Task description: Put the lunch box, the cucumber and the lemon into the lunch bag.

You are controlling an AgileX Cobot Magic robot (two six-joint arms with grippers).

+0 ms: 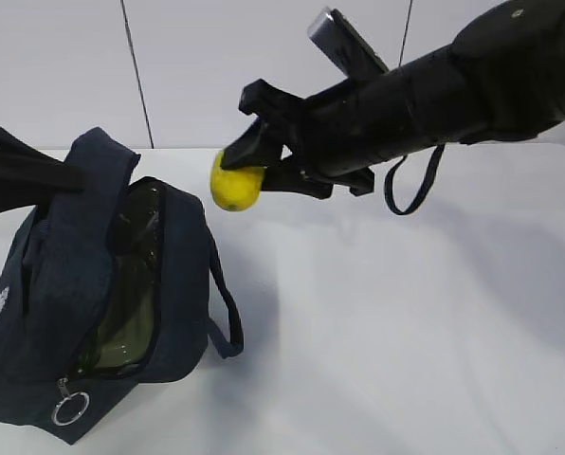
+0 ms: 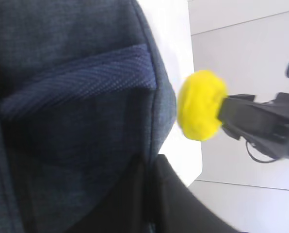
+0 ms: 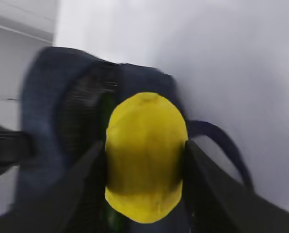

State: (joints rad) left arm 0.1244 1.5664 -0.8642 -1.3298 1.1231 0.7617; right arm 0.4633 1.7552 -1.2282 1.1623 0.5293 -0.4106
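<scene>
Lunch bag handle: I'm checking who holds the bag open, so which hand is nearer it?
Right. The left hand is at the bag's raised flap; the right hand carries the lemon beside the lunch bag.

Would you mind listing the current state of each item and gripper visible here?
lemon: gripped, in the air beside the bag.
lunch bag: unzipped, open on the table.
right gripper: shut on the lemon.
left gripper: at the bag's raised flap; fingers not clear.
</scene>
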